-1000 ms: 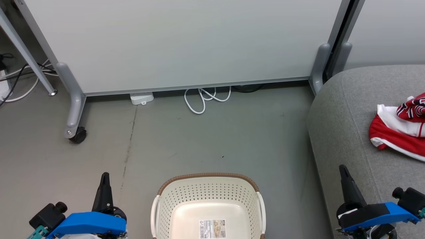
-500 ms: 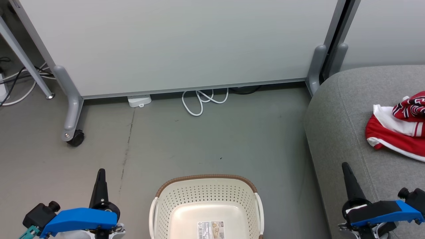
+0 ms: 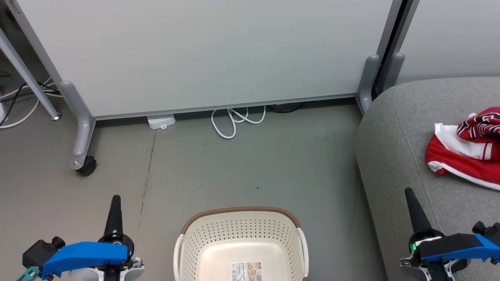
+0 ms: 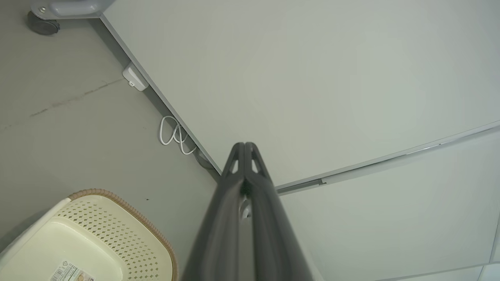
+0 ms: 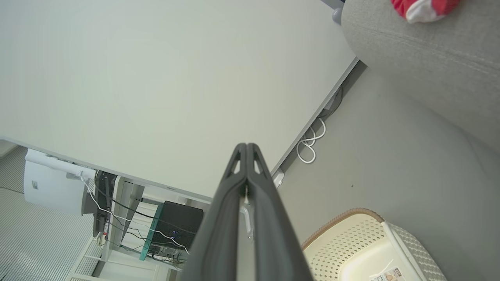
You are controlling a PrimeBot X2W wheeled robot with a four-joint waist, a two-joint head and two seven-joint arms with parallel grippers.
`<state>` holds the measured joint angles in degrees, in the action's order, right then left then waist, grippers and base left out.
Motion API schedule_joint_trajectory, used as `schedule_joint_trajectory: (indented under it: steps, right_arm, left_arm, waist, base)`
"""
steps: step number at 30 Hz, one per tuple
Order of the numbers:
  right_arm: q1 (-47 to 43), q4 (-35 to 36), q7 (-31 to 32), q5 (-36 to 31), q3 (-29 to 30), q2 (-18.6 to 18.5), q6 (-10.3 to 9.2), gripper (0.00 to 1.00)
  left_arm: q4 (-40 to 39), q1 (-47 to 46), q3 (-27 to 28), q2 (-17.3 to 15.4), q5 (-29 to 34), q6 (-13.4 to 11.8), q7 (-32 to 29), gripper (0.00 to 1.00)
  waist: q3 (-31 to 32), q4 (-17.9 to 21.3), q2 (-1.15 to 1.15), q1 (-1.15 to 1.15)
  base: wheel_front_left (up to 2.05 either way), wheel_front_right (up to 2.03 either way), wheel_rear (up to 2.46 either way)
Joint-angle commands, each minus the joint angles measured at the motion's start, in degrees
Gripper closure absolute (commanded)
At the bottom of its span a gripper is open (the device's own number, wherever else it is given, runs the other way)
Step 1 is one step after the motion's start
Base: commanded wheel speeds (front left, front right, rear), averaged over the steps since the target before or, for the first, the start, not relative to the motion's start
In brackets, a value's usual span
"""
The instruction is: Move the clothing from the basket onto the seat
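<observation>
The cream basket with a brown rim stands on the floor at the bottom middle of the head view; inside it I see a bare bottom with a label. It also shows in the left wrist view and the right wrist view. The red and white clothing lies bunched on the grey seat at the right, with the lettered jersey on top; a red corner shows in the right wrist view. My left gripper is shut beside the basket's left. My right gripper is shut over the seat's front edge.
A large pale partition panel on grey wheeled feet closes off the far side. A white looped cable and a small white box lie at its base. Grey floor stretches between the basket and the panel.
The whole head view has shifted, so the camera has moved. Both grippers have risen slightly in the picture, still shut. Basket and clothing lie as before.
</observation>
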<state>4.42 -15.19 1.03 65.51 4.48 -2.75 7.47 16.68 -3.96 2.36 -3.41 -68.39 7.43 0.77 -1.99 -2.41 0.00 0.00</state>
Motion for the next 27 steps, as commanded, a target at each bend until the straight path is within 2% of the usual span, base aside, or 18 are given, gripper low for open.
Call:
schedule_joint_trajectory:
  steps: [1,27]
  right_arm:
    - [1.3,0.7,0.4,1.4,0.3,-0.2,0.03,1.00]
    - [1.8,1.0,3.1,14.9,1.2,-0.2,0.03,1.00]
  left_arm:
    - [-0.7,-1.3,0.4,-0.3,-1.2,0.1,-0.3,1.00]
    - [-1.9,-2.0,2.2,-0.1,-13.5,0.1,-3.9,1.00]
  waist:
    - [0.0,0.1,0.00,0.00]
    - [0.9,1.2,0.00,0.00]
  base:
    - [0.00,0.00,0.00]
    - [0.00,0.00,0.00]
